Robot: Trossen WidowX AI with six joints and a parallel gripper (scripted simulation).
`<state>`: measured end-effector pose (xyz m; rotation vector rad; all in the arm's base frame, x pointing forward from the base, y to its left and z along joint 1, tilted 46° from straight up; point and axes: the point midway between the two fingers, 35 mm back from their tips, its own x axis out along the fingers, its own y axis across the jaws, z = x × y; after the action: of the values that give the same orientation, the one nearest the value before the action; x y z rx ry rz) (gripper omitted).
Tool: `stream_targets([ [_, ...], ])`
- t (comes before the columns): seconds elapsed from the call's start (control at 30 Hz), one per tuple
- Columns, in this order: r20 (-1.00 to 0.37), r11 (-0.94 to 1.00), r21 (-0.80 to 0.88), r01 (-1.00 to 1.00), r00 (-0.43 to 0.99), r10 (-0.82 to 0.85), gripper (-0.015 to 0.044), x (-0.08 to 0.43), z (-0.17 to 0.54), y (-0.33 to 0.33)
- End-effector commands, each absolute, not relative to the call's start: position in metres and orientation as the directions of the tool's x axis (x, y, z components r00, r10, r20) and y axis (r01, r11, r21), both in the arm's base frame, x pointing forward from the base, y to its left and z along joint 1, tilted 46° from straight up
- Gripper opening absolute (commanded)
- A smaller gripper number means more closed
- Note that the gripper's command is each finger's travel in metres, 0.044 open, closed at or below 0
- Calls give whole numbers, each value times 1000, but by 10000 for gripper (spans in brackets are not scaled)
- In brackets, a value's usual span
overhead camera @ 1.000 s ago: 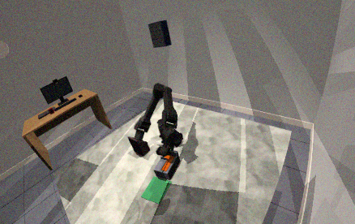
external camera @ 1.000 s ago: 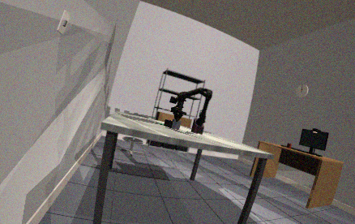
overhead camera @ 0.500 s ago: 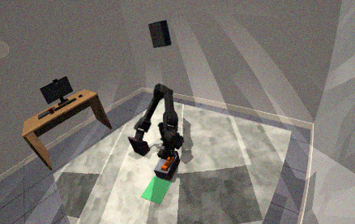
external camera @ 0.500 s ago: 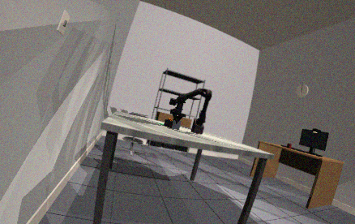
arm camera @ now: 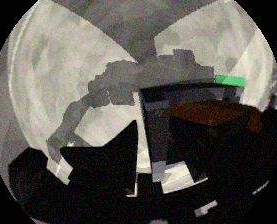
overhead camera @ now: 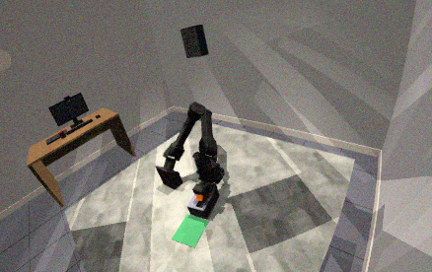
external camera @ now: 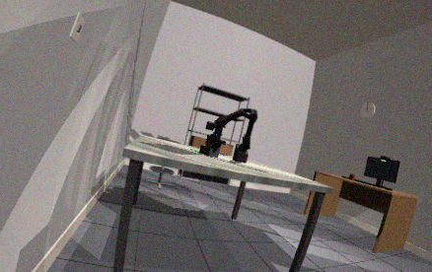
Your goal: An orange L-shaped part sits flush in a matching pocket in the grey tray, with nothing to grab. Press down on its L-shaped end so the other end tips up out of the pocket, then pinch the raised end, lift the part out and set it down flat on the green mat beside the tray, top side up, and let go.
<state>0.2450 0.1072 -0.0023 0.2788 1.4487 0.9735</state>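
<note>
The grey tray (overhead camera: 196, 203) (arm camera: 160, 145) stands on the table, one wall close up in the wrist view. The orange part (overhead camera: 199, 197) (arm camera: 209, 114) shows inside it, partly covered by the gripper and in shadow in the wrist view; whether an end is tipped up I cannot tell. My gripper (overhead camera: 201, 191) (arm camera: 150, 120) is low at the tray's robot-side end, partly open, fingers apart with no part pinched. In the wrist view the right finger overlaps the part and the left finger shows beside the tray wall. The green mat (overhead camera: 190, 231) (arm camera: 230, 80) bears nothing.
The mat lies right beside the tray, on the side away from the arm's base. The arm's dark base stands on the table. A desk (overhead camera: 73, 135) (external camera: 394, 224) with a monitor stands apart, and a shelf rack (external camera: 223, 94) is behind.
</note>
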Motion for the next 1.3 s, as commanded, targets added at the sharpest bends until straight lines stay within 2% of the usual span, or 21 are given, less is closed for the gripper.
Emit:
stream_targets([
  [0.0, -702, 612, 695, -378, -170, 692, 180, 243, -5, 107],
  [0.9, -703, 613, 694, -377, -170, 691, 180, 242, 14, 103],
  [1.27, -705, 616, 692, -377, -170, 688, 180, 262, 72, 30],
])
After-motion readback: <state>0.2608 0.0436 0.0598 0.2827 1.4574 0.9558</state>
